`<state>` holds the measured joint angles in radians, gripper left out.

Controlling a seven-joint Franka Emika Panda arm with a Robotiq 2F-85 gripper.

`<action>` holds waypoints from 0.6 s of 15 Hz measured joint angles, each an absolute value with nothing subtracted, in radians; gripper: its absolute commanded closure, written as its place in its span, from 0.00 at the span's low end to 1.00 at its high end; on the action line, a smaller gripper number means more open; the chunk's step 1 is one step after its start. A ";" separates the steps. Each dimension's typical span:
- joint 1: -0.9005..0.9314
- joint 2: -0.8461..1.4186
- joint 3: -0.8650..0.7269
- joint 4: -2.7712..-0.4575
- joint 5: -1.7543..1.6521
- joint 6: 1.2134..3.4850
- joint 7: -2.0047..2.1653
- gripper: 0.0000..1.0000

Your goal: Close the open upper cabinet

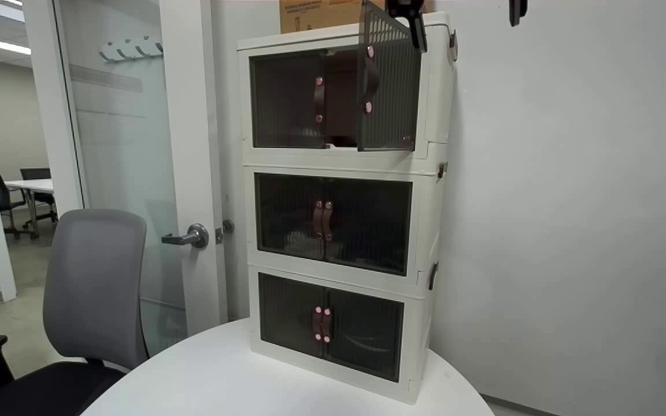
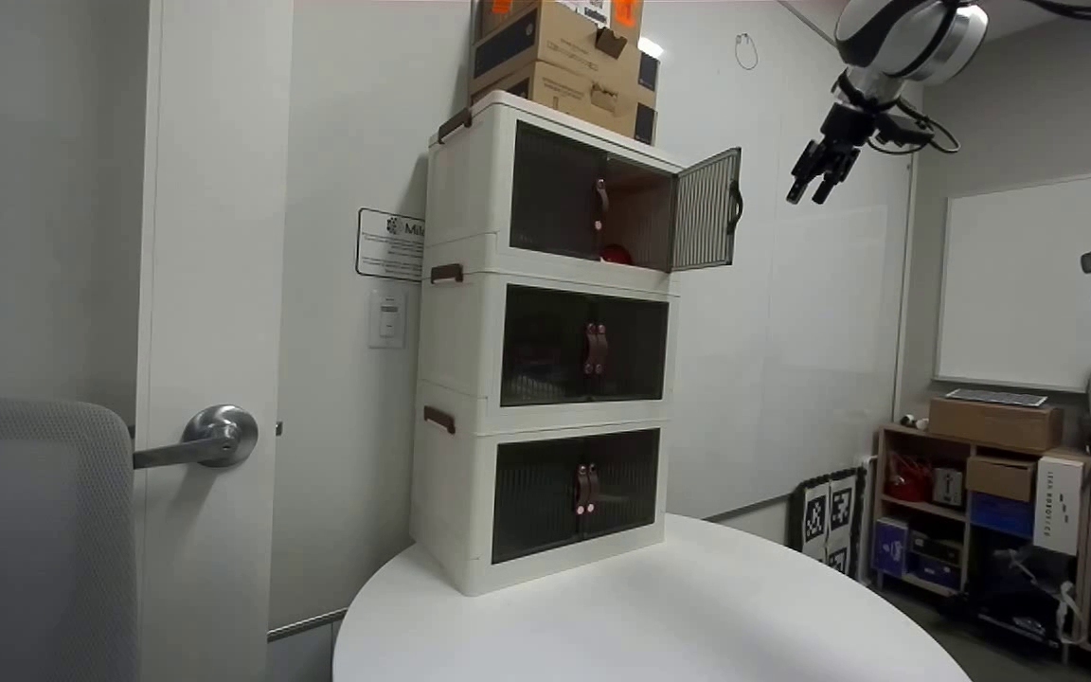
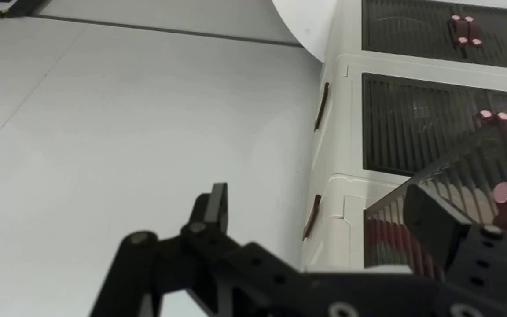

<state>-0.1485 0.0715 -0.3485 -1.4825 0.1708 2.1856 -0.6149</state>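
The upper cabinet (image 1: 437, 98) is the top tier of a white stacked unit. In both exterior views its left dark door (image 2: 550, 194) lies flat in the frame, while the right translucent door (image 1: 393, 92) is swung out on its hinge, baring part of the inside. A red object (image 2: 616, 254) shows in the gap. My gripper (image 2: 808, 194) hangs apart from that door, beyond its outer side, fingers spread with nothing between them. In the wrist view, a finger of my gripper (image 3: 315, 189) overlaps the swung-out door (image 3: 460, 185); contact cannot be judged there.
The middle tier (image 1: 333, 222) and bottom tier (image 1: 333, 326) have their doors closed. Cardboard boxes (image 2: 564, 85) sit on top of the unit. It stands on a round white table (image 2: 697, 616) against a white wall (image 1: 570, 202). A grey chair (image 1: 93, 283) is beside the table.
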 measured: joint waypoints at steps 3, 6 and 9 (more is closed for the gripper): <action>-0.200 0.156 -0.305 -1.391 0.174 2.237 -0.607 0.00; -0.225 0.212 -0.258 -1.330 0.182 2.294 -0.596 0.00; -0.211 0.239 -0.231 -1.309 0.195 2.365 -0.593 0.00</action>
